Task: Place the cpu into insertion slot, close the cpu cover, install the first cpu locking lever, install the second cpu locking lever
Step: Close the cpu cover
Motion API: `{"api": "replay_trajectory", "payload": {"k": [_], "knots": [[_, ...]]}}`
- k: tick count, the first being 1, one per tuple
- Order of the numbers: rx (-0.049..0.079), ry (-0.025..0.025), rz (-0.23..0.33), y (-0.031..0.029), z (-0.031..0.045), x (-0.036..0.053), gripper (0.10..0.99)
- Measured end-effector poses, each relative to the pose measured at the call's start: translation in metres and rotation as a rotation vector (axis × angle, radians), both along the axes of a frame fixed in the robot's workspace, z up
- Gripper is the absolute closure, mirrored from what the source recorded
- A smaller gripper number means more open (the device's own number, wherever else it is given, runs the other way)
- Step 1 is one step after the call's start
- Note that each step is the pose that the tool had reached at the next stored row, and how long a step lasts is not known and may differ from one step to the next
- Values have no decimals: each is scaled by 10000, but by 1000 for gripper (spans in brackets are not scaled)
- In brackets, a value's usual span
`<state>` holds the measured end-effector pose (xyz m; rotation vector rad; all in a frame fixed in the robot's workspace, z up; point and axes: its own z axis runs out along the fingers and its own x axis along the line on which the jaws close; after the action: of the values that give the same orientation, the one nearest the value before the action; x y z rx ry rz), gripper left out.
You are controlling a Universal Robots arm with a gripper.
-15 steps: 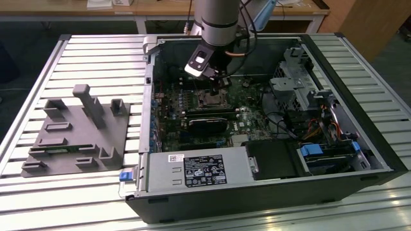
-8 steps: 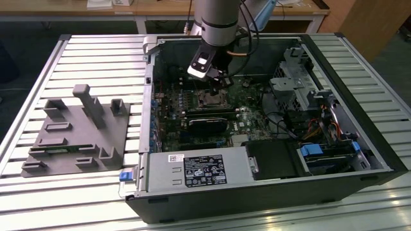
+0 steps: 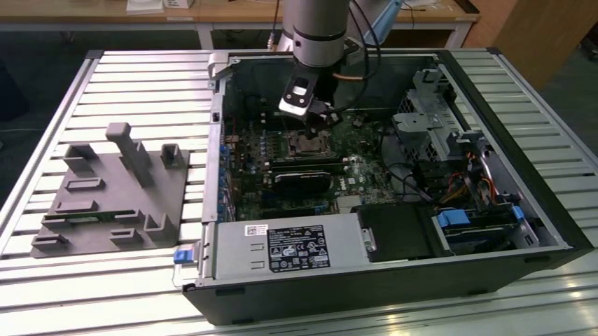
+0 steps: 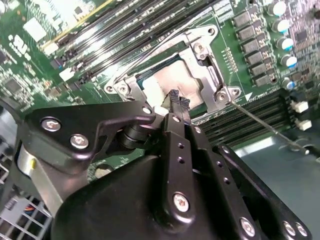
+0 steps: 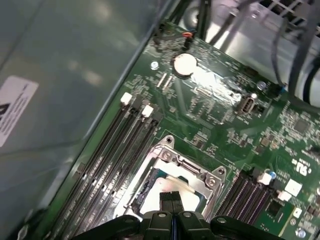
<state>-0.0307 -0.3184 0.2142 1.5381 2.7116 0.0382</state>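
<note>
Black gripper [image 4: 176,98] fingers are pressed together, holding nothing, tips over the edge of the pale cpu [image 4: 172,77]. The cpu sits in the insertion slot [image 3: 307,144] under the silver cpu cover [image 4: 212,75]. Whether the tips touch it is hidden.

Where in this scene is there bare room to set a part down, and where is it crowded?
Bare slatted table lies beyond the grey fixture, in front of it, and along the computer case on the exterior view's right. Inside the case it is crowded: the gripper hangs over the cpu cover, flanked by memory slots.
</note>
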Motion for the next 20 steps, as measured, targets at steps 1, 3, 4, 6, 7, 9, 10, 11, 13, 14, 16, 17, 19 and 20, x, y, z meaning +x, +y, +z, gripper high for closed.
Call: {"api": "replay_trajectory", "payload": {"k": [1, 3, 4, 6, 7, 9, 10, 11, 13, 14, 16, 17, 19, 20], "knots": [[-1, 0, 152, 0, 0, 0, 980], [-2, 0, 463, 0, -1, 0, 980], [-3, 0, 620, 0, -1, 0, 980], [-4, 0, 916, 0, -1, 0, 980], [-5, 0, 1063, 0, -2, 0, 980], [-8, 0, 1377, 0, -3, 0, 980], [-9, 0, 1534, 0, -3, 0, 980], [-9, 1, 1696, 0, -3, 0, 980], [-9, 0, 2004, 0, -4, 0, 980], [-9, 0, 2173, 0, -5, 0, 980], [-10, 0, 2512, 0, -6, 0, 980], [-9, 0, 2691, 0, -7, 0, 980], [-10, -1, 3062, 0, -9, 0, 980], [-11, 0, 3241, 0, -9, 0, 980]]}}
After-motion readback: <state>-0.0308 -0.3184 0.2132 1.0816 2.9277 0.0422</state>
